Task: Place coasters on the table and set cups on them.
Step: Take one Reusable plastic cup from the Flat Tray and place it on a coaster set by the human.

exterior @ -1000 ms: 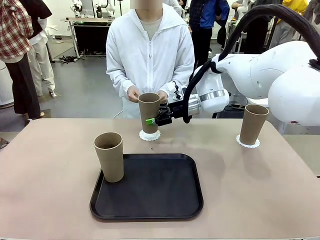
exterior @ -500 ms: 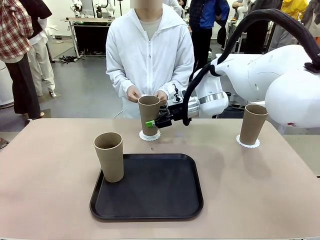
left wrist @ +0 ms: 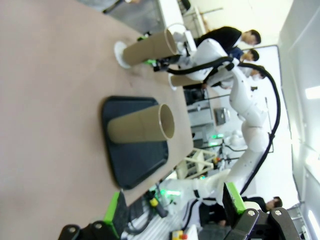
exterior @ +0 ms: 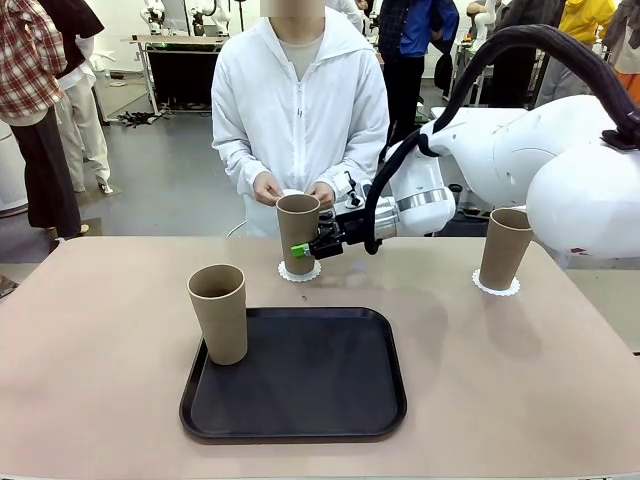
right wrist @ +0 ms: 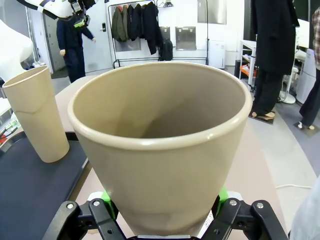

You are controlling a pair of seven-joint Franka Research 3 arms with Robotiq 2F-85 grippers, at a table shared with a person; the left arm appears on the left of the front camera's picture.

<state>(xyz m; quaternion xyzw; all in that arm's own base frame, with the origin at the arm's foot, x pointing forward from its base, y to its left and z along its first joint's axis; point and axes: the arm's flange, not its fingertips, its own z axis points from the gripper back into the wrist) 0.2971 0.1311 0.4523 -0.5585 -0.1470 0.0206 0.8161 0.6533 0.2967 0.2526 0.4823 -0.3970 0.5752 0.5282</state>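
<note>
One tall tan matte tumbler (exterior: pixel 298 230), frame centre, clamped in right gripper (exterior: pixel 302 246) at white lacy doily (exterior: pixel 299 271); left gripper (left wrist: pixel 173 207) jaws apart.

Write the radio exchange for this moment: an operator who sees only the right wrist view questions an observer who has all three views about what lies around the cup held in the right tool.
Operator: My view is mostly the held cup, clamped in the right tool. Is any cup already on a coaster?
Observer: Yes. In the front view, a second cup stands on a white coaster at the right side of the table.
Operator: Is anyone close to the cup I'm holding?
Observer: The person's hands are just behind its rim, at the table's far edge.
</note>
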